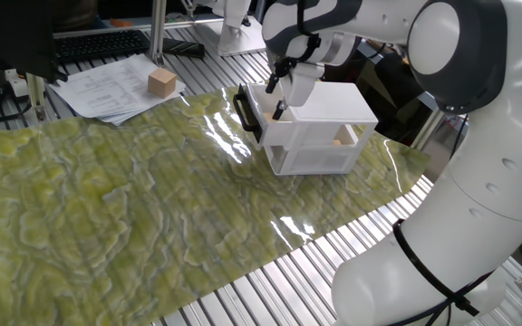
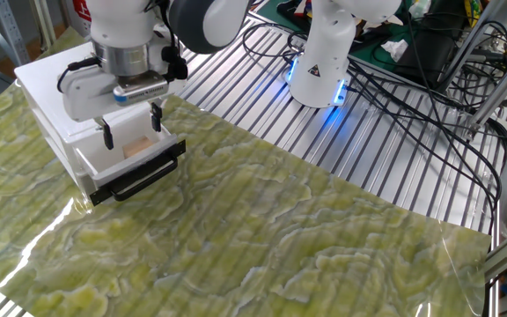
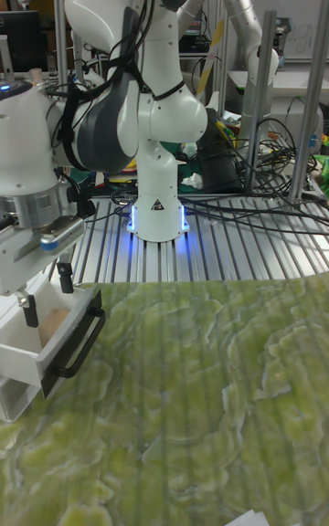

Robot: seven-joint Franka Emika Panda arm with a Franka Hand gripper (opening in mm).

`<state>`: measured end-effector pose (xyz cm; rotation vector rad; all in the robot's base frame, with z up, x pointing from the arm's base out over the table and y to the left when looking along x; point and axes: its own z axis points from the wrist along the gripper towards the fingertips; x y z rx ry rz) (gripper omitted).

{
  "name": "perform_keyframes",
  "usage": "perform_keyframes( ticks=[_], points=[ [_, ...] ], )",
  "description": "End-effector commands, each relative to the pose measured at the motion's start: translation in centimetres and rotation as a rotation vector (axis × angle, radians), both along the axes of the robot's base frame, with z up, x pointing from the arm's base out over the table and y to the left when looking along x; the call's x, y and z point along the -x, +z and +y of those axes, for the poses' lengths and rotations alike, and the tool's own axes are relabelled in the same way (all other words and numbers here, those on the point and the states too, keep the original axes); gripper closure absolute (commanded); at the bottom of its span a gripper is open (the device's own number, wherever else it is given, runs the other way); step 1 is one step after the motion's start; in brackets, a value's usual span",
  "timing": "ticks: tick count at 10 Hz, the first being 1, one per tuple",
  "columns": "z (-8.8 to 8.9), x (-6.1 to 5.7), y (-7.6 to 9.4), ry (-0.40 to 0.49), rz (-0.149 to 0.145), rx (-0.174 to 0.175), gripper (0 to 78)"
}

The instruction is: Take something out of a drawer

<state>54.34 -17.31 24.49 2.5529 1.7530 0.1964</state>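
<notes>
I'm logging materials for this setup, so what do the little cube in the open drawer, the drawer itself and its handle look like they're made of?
The cube looks like bare wood: pale tan, matte, no shine. The drawer looks like white plastic, smooth and evenly coloured with thin walls. Its handle is a black bar, probably plastic, though metal can't be ruled out. The open gripper hovers over the cube.

Your bench (image 1: 352, 272) of ribbed metal slats carries a green marbled sheet (image 1: 107, 217); the white cabinet (image 1: 320, 136) stands on it, papers (image 1: 111, 86) beside.
</notes>
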Motion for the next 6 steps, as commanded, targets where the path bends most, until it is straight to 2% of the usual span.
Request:
perform_keyframes(
  ticks=[1, 6],
  points=[
    [-0.54, 0.16, -0.30, 0.014, 0.000, 0.004, 0.1],
    [-0.91, 0.18, -1.28, 0.027, -0.002, 0.012, 0.1]
  ],
)
